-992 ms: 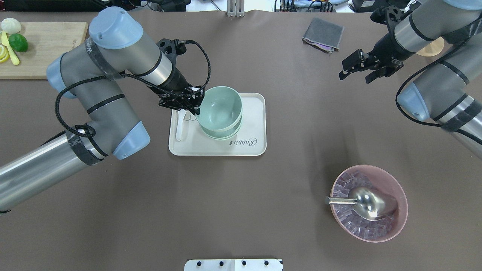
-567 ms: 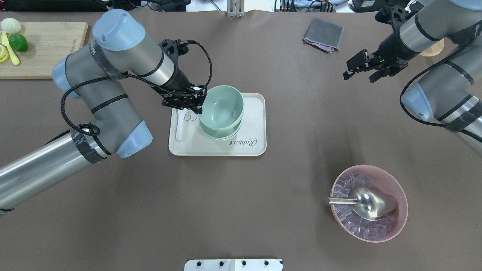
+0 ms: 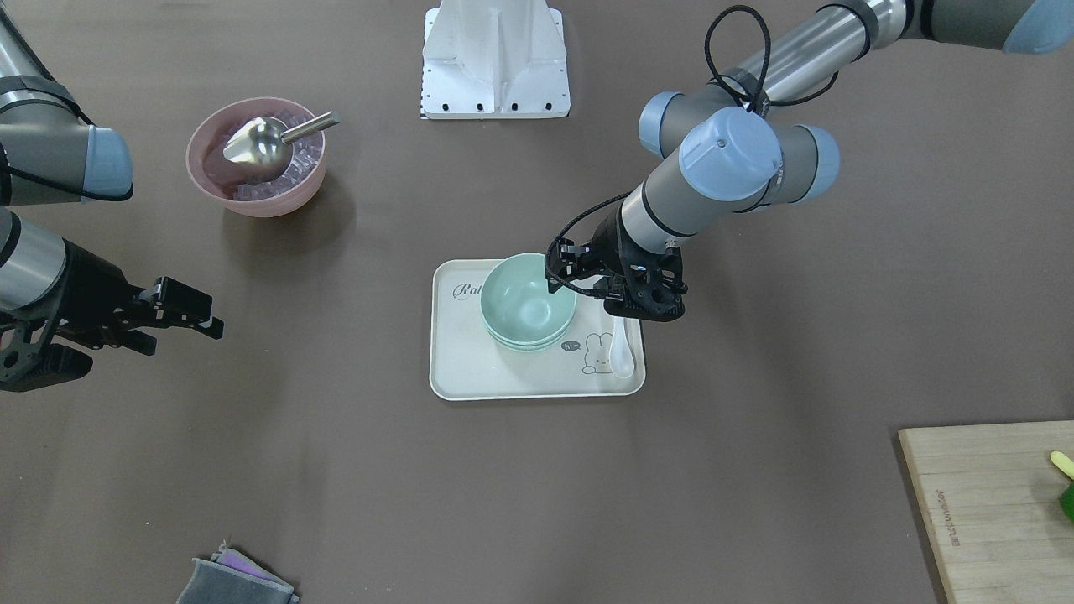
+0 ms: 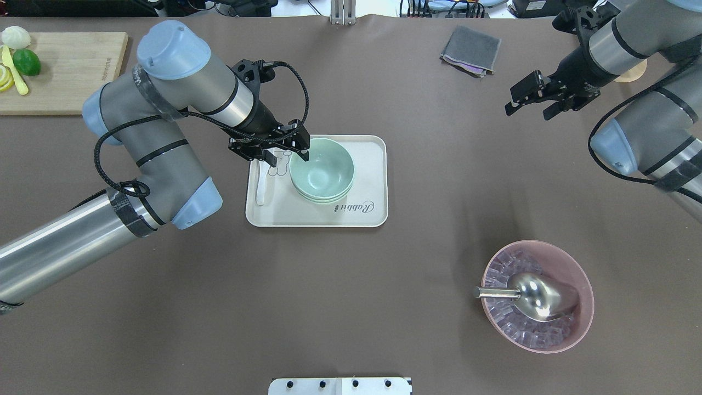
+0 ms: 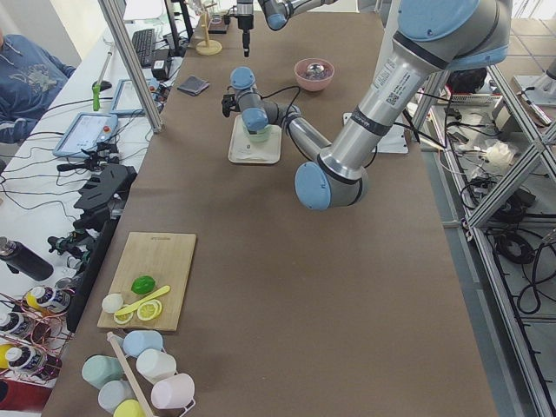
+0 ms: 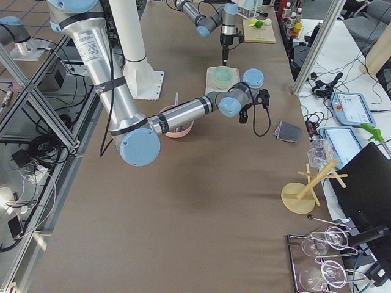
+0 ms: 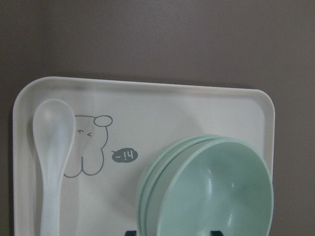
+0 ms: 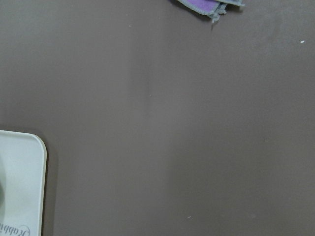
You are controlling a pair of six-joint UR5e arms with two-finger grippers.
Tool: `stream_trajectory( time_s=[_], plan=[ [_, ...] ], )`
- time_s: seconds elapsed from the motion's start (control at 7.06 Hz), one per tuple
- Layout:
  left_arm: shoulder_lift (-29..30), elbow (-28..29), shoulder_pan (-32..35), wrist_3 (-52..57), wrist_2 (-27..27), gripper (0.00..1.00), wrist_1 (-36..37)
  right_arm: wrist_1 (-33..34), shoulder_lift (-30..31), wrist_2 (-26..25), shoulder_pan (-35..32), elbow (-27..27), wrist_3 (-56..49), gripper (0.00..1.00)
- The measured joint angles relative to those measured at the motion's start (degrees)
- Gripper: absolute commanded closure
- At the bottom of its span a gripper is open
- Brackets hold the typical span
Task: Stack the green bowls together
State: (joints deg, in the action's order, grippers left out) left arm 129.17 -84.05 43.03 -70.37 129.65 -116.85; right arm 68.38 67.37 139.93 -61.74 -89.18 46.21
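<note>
Three pale mint-green bowls [image 4: 322, 169] sit nested in one stack on the cream tray [image 4: 367, 211]. The stack also shows in the front view [image 3: 527, 298] and the left wrist view [image 7: 216, 191]. My left gripper [image 4: 286, 153] is open at the stack's left rim, with its fingers spread and holding nothing; it also shows in the front view [image 3: 606, 294]. A white spoon [image 4: 262, 186] lies on the tray beside it. My right gripper [image 4: 527, 107] is open and empty, raised far off at the back right.
A pink bowl [image 4: 537, 296] with ice and a metal scoop stands at the front right. A grey cloth [image 4: 470, 49] lies at the back. A wooden cutting board [image 4: 60, 71] with lime and lemon pieces is at the back left.
The top bowl has come down from a raised, tilted hold and now sits in the stack. My left gripper has opened off it. My right arm has barely moved.
</note>
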Motion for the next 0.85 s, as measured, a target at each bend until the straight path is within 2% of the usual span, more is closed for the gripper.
stream_trajectory(
  time_s=[0.28, 0.43, 0.57, 0.85],
  plan=[
    [-2.45, -1.54, 2.66, 0.56, 0.38, 0.02, 0.45, 0.1, 0.45, 0.23, -1.55, 0.09, -1.33, 0.0],
    [-5.74, -2.83, 5.3, 3.36, 0.74, 0.02, 0.82, 0.68, 1.58, 0.1, -2.96, 0.3, -4.31, 0.0],
    [-9.38, -4.47, 8.57, 10.56, 1.07, 0.02, 2.5, 3.08, 2.63, -0.47, -4.88, 0.51, -9.79, 0.0],
    [-17.91, -11.17, 15.86, 31.29, 1.23, 0.02, 12.83, 13.46, 3.47, -4.68, -9.59, 1.16, -26.51, 0.0]
  ],
)
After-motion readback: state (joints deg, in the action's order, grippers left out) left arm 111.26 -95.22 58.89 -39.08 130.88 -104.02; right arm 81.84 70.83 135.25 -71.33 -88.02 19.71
